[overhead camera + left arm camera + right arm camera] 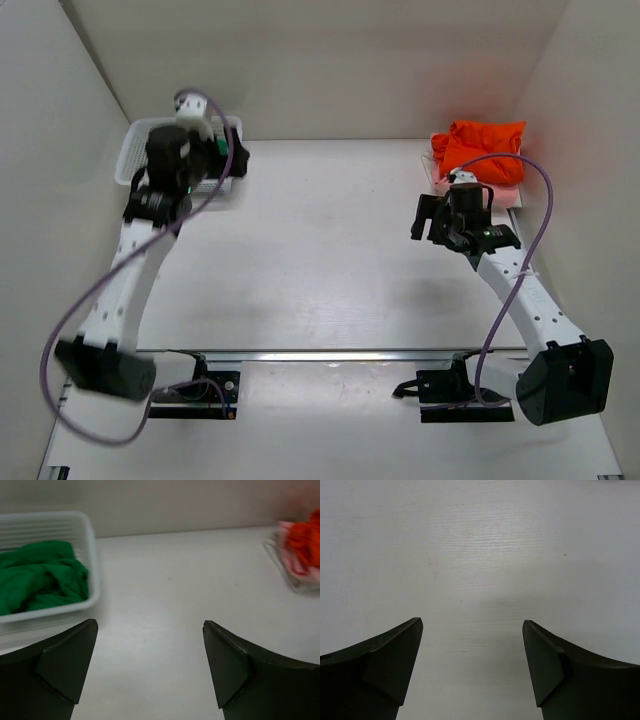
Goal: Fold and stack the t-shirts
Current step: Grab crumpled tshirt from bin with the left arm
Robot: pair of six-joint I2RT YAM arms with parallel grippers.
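Your left gripper hangs with jaws wide apart and nothing between them, close to the right side of the basket at the table's far left. The green shirt lies crumpled inside the basket, ahead and left of the fingers, untouched.

Your right gripper is likewise spread and empty, facing the bare table. The orange shirt sits bunched at the far right, just beyond that arm's wrist and outside its wrist view. The pink shirt lies under the orange one, with only an edge showing. That pile and the basket are well apart.
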